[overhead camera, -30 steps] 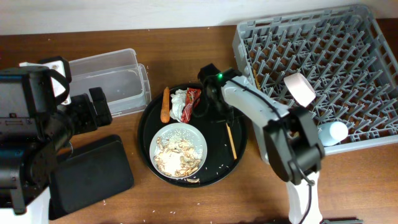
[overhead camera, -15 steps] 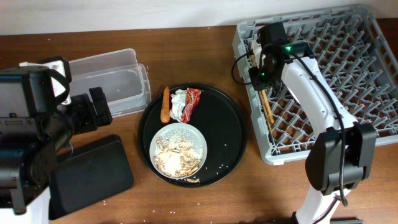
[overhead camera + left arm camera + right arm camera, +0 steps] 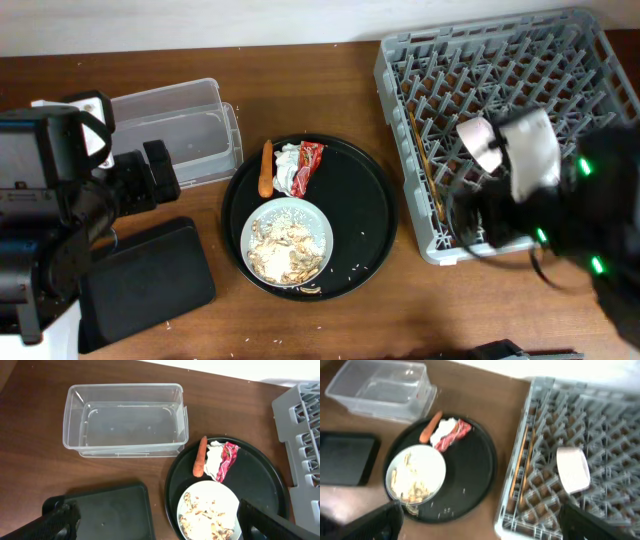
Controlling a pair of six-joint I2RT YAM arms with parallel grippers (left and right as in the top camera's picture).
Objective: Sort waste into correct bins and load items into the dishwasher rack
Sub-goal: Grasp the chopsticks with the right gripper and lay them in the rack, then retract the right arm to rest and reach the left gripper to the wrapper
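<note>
The chopsticks (image 3: 425,165) lie along the left side of the grey dishwasher rack (image 3: 383,75), beside a small white bowl or cup (image 3: 480,143) on its side. My right gripper (image 3: 485,530) hangs open and empty above the rack's near left corner; its arm (image 3: 545,215) is a blur in the overhead view. A pale plate (image 3: 322,222) heaped with rice scraps sits on the round black tray (image 3: 365,200) with the carrot (image 3: 266,168), napkin (image 3: 289,168) and red wrapper (image 3: 309,165). My left gripper (image 3: 162,527) is open, high over the black bin (image 3: 110,515).
The clear tub (image 3: 175,130) stands behind the black bin (image 3: 150,280) at the left. The left arm (image 3: 60,210) fills the left edge. Loose rice grains dot the round tray and the wood in front of it.
The right gripper carried one chopstick from the round tray to the rack, opened and left it there, then swung back toward the near right. The left arm stayed still.
</note>
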